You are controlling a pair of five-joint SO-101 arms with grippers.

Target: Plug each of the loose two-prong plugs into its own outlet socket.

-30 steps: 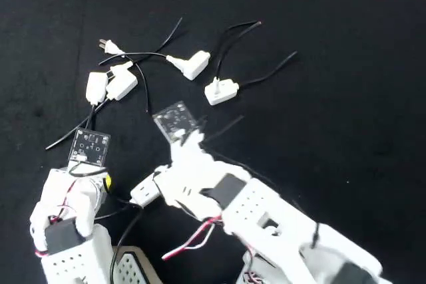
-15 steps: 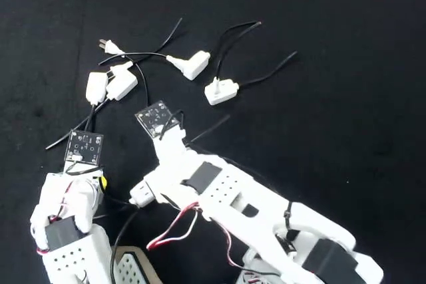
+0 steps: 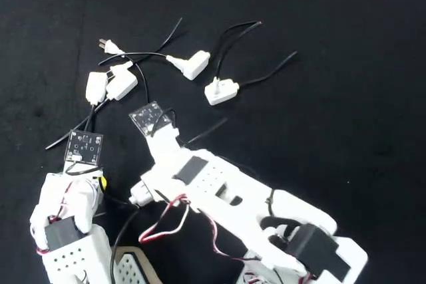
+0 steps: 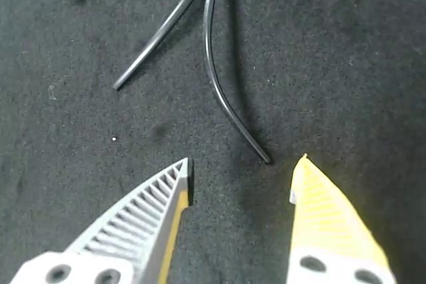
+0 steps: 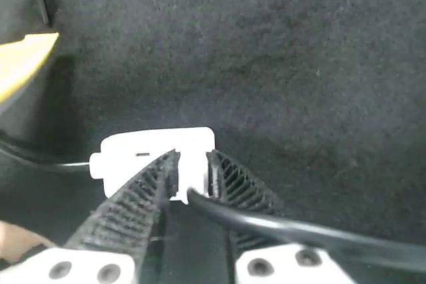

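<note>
My right gripper [image 5: 190,164] is shut on a white two-prong plug [image 5: 156,154], and the plug's black cable [image 5: 299,231] runs across its dark fingers. From above, that plug [image 3: 138,193] sits low at the front left under the right arm. Beside it, my left gripper [image 4: 245,161] hangs open over the black cloth above two loose cable ends [image 4: 219,91]; its yellow finger [image 5: 20,58] is close by. Several more white plugs lie at the back left: a pair [image 3: 110,86], an angled plug [image 3: 193,64] and a flat plug [image 3: 221,90].
A small plug with bare prongs [image 3: 110,47] lies farthest back, tangled in thin black cables [image 3: 143,54]. A pale ribbed object [image 3: 133,267] pokes in at the front edge between the arms. Open black cloth [image 3: 346,98] spreads to the right.
The right arm has turned and dipped a little, still holding the white plug. The left arm barely shifted.
</note>
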